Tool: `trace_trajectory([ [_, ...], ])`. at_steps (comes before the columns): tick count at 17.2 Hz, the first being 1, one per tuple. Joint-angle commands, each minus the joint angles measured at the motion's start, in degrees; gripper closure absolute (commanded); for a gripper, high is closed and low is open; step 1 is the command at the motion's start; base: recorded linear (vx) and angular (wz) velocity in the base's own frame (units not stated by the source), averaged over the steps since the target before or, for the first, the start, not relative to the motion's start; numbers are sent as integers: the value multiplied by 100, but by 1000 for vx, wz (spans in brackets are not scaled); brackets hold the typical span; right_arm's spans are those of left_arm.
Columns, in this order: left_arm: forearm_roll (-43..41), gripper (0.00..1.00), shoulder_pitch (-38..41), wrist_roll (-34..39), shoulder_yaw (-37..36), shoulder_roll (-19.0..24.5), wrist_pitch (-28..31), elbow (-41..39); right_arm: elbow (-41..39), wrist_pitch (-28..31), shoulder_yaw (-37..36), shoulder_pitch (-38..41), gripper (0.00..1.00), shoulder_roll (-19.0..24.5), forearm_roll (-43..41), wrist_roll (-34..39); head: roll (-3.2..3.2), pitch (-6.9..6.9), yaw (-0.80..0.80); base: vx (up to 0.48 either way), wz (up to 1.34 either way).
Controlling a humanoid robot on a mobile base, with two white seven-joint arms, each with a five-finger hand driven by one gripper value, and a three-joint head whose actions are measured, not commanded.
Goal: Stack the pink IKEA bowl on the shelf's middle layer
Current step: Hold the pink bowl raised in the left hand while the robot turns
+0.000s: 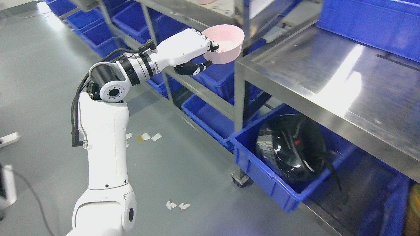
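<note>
My left hand (200, 51) is raised at the upper middle of the head view, its fingers shut on the near rim of a pink bowl (226, 44). The bowl is upright in the air, just left of the corner of a steel shelf layer (328, 75), at about that layer's height. The white left arm rises from the lower left. Part of another pink object (205, 1) shows at the top edge on a farther shelf. The right arm is out of view.
Blue bins (213, 121) line the lower shelves. One blue bin (279, 183) under the steel layer holds a black helmet (290, 147). A shelf post (239, 98) stands below the bowl. Another blue bin (370, 23) sits at the back right. Paper scraps lie on the grey floor (177, 206).
</note>
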Motion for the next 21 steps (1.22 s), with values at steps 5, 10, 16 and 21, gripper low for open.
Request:
trace_trajectory([
  [5, 11, 97, 78, 3, 46, 86, 1, -151, -100, 2, 1, 132, 0, -100, 1, 30, 0, 0, 0, 107, 1244],
  [10, 11, 97, 105, 11, 46, 86, 1, -151, -100, 2, 1, 132, 0, -100, 1, 30, 0, 1, 0, 169, 1227],
  [16, 11, 97, 113, 11, 46, 86, 1, -178, -100, 2, 1, 132, 0, -100, 1, 30, 0, 1, 0, 211, 619],
  [21, 11, 97, 114, 12, 55, 86, 1, -178, -100, 2, 1, 132, 0, -100, 1, 30, 0, 2, 0, 281, -23],
])
